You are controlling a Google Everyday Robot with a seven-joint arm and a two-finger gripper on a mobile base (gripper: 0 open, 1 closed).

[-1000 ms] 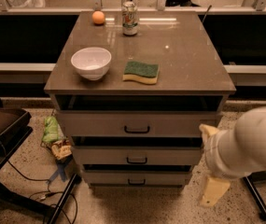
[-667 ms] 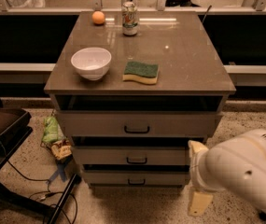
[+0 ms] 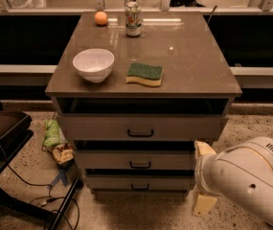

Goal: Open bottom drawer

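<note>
Bottom drawer (image 3: 121,181) is noted lowest in the cabinet (image 3: 141,80), not yet pulled out, its black handle (image 3: 140,187) untouched. Gripper (image 3: 203,178) is held low at the cabinet's right front corner, near the drawer's right end and apart from the handle; it is open.

Risks judged:
- The middle drawer (image 3: 102,160), just above, may be taken by mistake.
- The corner may be struck by the bulky arm (image 3: 251,186).
- A shallow hold on the slim handle may be lost in the pull.
</note>
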